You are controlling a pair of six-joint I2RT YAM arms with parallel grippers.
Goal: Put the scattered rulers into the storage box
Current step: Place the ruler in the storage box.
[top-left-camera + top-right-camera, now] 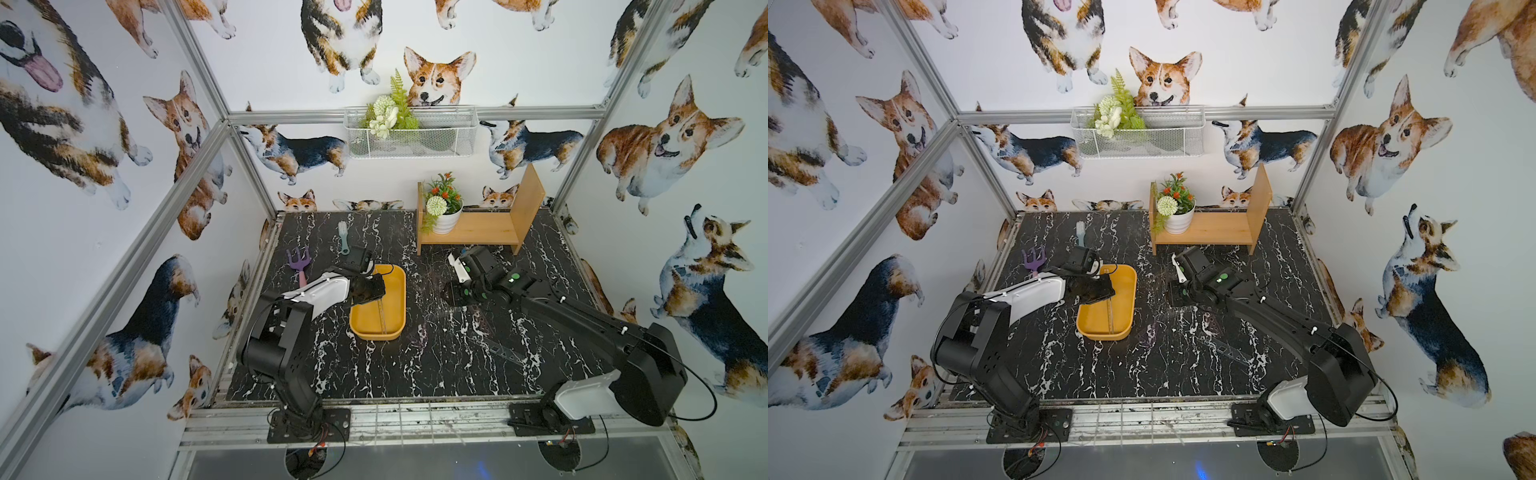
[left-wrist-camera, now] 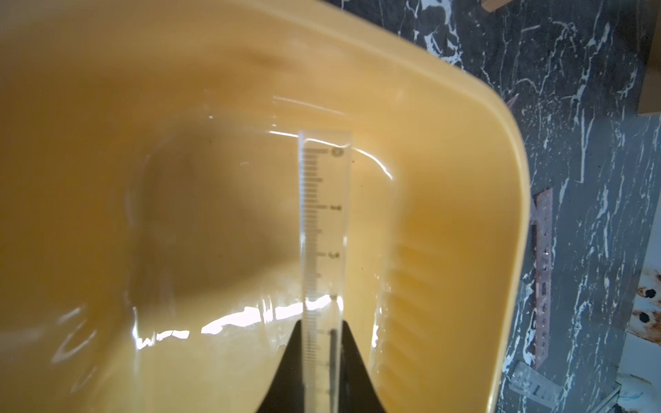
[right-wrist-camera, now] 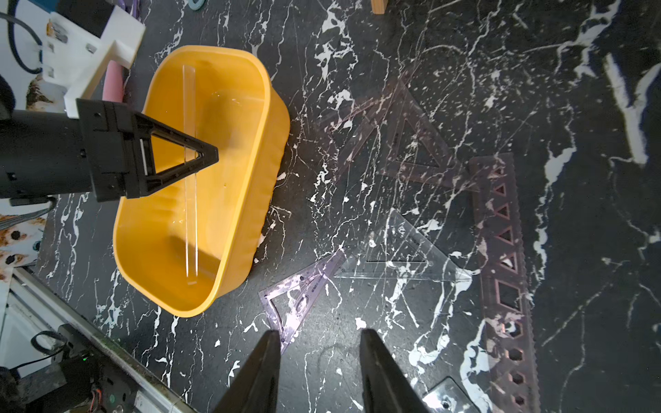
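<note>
The storage box (image 1: pixel 404 299) is a shallow yellow-orange tray left of the table's middle, seen in both top views (image 1: pixel 1133 299). My left gripper (image 1: pixel 374 296) hangs over it, shut on the middle part of a clear straight ruler (image 2: pixel 323 214). The ruler slants down inside the box, its far end near the floor by a corner (image 3: pixel 190 214). My right gripper (image 3: pixel 318 336) is open and empty above the marble, to the right of the box. Ahead of it lie a purple set square (image 3: pixel 300 289), a clear set square (image 3: pixel 400 250), a brownish set square (image 3: pixel 415 143) and a long brown stencil ruler (image 3: pixel 504 271).
A purple toy fork (image 1: pixel 300 262) and a pale blue brush (image 1: pixel 343 237) lie at the back left. A wooden shelf (image 1: pixel 478 228) with a flower pot (image 1: pixel 444 220) stands at the back right. A wire basket (image 1: pixel 411 133) hangs on the rear wall.
</note>
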